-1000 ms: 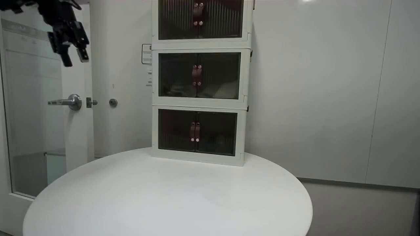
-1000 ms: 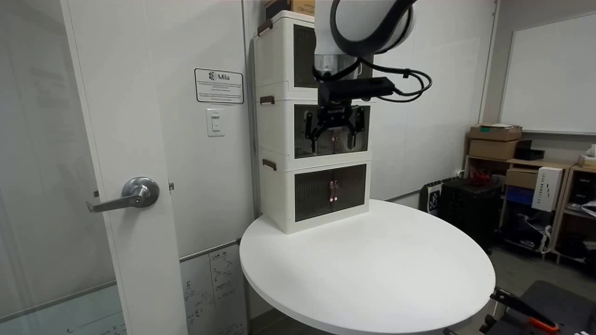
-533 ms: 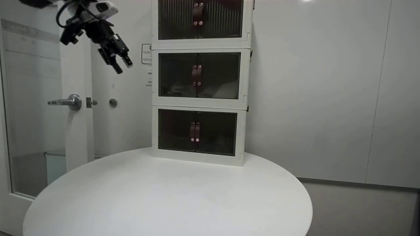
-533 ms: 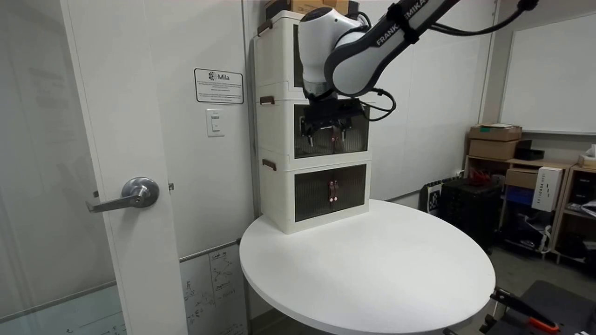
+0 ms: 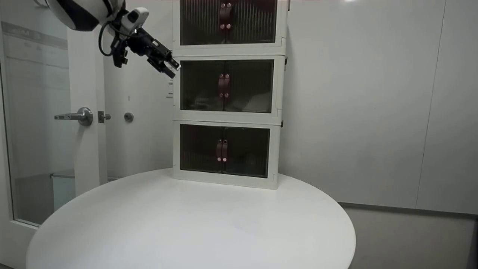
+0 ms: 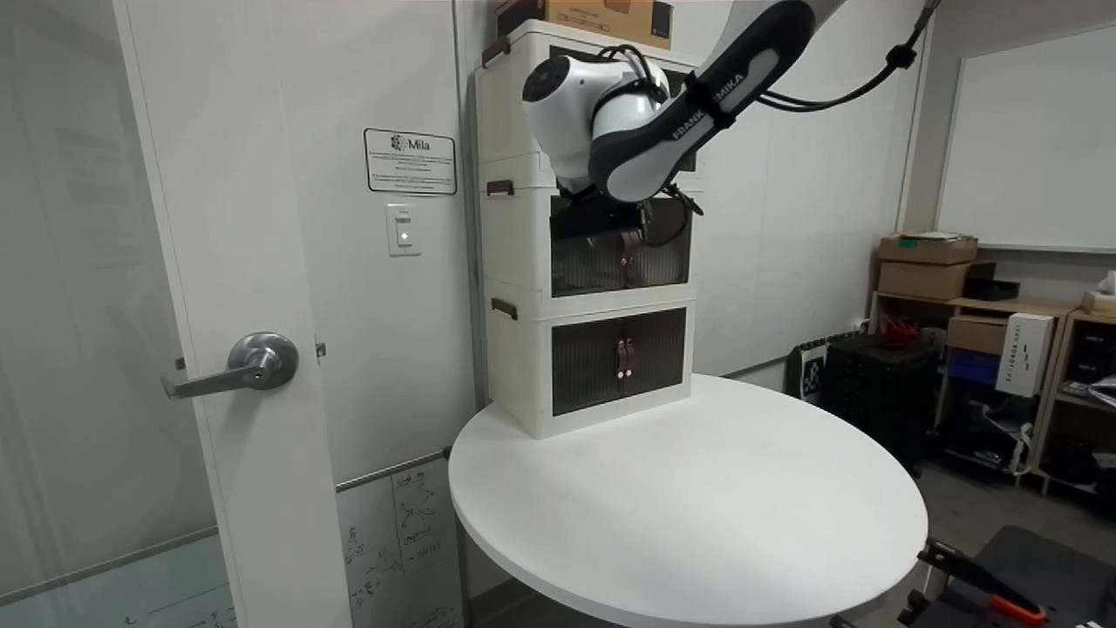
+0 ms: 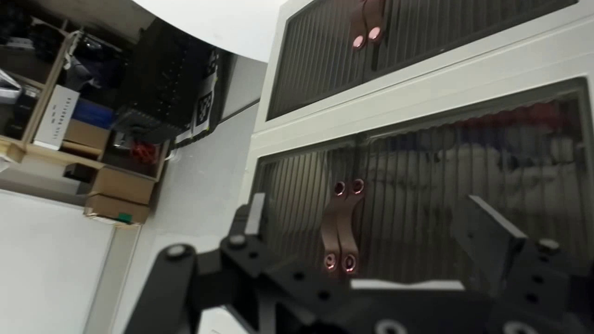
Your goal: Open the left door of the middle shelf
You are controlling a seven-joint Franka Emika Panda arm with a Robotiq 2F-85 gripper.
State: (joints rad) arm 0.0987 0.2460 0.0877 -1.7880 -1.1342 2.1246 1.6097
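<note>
The middle shelf (image 5: 227,116) is a white-framed unit with two smoked doors, both shut, in both exterior views. Its left door (image 5: 199,87) also shows in an exterior view (image 6: 588,270), partly behind the arm. In the wrist view, which stands upside down, the left door (image 7: 431,199) is on the right. Its brown strap handle (image 7: 346,227) sits beside the right door's handle (image 7: 330,232). My gripper (image 5: 175,71) is tilted toward the door's upper left, apart from the handles. In the wrist view my gripper (image 7: 364,199) is open and empty, its fingers (image 7: 492,227) wide apart.
A like unit (image 5: 231,50) stands above the middle shelf and another (image 5: 224,181) below it, on a round white table (image 5: 209,224). A cardboard box (image 6: 602,22) lies on top of the stack. A room door with a lever handle (image 6: 261,362) stands beside the table.
My gripper has come a little higher and closer to the stack. The gripper has swung from pointing down to pointing toward the middle shelf. The doors have not moved.
</note>
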